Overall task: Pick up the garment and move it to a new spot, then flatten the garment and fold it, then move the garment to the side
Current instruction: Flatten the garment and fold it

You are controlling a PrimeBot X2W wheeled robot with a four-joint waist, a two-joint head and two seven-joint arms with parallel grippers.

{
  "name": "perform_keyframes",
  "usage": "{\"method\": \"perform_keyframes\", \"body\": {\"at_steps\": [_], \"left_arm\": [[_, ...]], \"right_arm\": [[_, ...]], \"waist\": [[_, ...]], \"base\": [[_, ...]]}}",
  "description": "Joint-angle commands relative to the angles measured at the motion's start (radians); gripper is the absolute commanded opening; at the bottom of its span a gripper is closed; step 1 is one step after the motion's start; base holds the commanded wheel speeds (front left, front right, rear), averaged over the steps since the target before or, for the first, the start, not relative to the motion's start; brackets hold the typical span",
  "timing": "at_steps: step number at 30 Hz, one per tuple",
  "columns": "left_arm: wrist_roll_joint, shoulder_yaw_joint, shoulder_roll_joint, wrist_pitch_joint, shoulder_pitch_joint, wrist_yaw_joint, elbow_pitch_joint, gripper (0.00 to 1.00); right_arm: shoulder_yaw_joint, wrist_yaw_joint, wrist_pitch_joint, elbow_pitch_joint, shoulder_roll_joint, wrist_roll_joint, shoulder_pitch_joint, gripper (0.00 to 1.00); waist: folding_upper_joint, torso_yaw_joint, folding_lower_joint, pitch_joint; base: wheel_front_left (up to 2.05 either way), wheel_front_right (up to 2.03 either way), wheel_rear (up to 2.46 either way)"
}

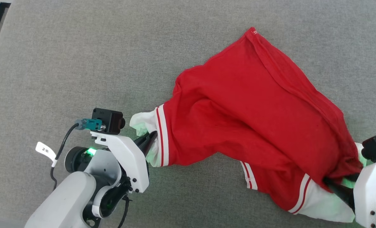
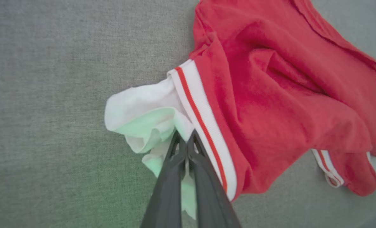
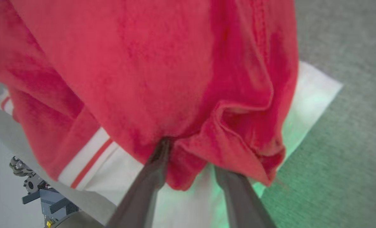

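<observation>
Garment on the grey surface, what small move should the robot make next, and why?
Probably take a new hold with the right pincer: the left one is shut on the white end panel of the garment, which lies on the grey surface, and the right pincer stands open.

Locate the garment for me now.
In the head view the garment sprawls over the grey surface from centre to lower right, one white end pinched in the left pincer, the other end at the right pincer.
</observation>
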Motion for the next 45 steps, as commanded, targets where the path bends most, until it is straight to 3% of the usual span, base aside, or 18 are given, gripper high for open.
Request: {"method": "perform_keyframes", "body": {"at_steps": [1,8,13,21,27,34,42,43,44,45], "left_arm": [[0.001,0.002,-0.001,-0.006,-0.005,0.0,0.001,0.0],[0.004,-0.012,-0.006,-0.003,0.01,0.002,-0.013,0.0],[0.016,-0.033,-0.022,0.003,-0.016,-0.007,-0.019,0.0],[0.03,-0.085,-0.081,-0.001,-0.061,-0.045,0.0,0.0],[0.033,-0.115,-0.125,-0.009,-0.099,-0.082,0.044,0.0],[0.027,-0.137,-0.169,-0.031,-0.116,-0.108,0.082,0.0],[0.02,-0.14,-0.182,-0.046,-0.126,-0.12,0.114,0.0],[0.02,-0.14,-0.183,-0.047,-0.127,-0.121,0.117,0.0],[0.018,-0.14,-0.184,-0.047,-0.128,-0.122,0.121,0.0],[0.016,-0.138,-0.185,-0.048,-0.131,-0.122,0.124,0.0]], "right_arm": [[0.009,-0.006,-0.004,0.026,0.008,-0.012,-0.002,1.0],[-0.1,-0.004,0.002,-0.233,-0.001,-0.002,-0.058,1.0],[-0.083,-0.004,-0.044,-0.265,0.002,-0.05,-0.182,1.0],[0.059,-0.003,-0.222,0.003,-0.055,-0.103,-0.465,1.0],[0.198,-0.003,-0.274,0.271,-0.108,-0.101,-0.667,1.0],[0.377,-0.004,-0.161,0.537,-0.158,-0.029,-0.846,1.0],[0.589,-0.004,0.055,0.737,-0.184,0.043,-0.878,1.0],[0.62,-0.003,0.09,0.75,-0.191,0.059,-0.871,0.92],[0.644,-0.003,0.121,0.754,-0.195,0.084,-0.867,0.0],[0.668,-0.002,0.131,0.744,-0.205,0.093,-0.872,0.0]], "waist": [[-0.0001,0.0,-0.0001,-0.001],[-0.0001,0.023,-0.0001,-0.003],[-0.0001,0.061,-0.0001,0.012],[-0.0001,0.161,-0.0001,0.052],[-0.0001,0.242,-0.0001,0.079],[-0.0001,0.307,-0.0001,0.108],[-0.0001,0.326,-0.0001,0.119],[-0.0001,0.325,-0.0001,0.118],[-0.0001,0.324,-0.0001,0.117],[-0.0001,0.322,-0.0001,0.115]], "base": [[0.0,0.0,0.0],[0.0,0.0,0.0],[0.0,0.0,0.0],[0.0,0.0,0.0],[0.0,0.0,0.0],[0.0,0.0,0.0],[0.0,0.0,0.0],[0.0,0.0,0.0],[0.0,0.0,0.0],[0.0,0.0,0.0]]}}
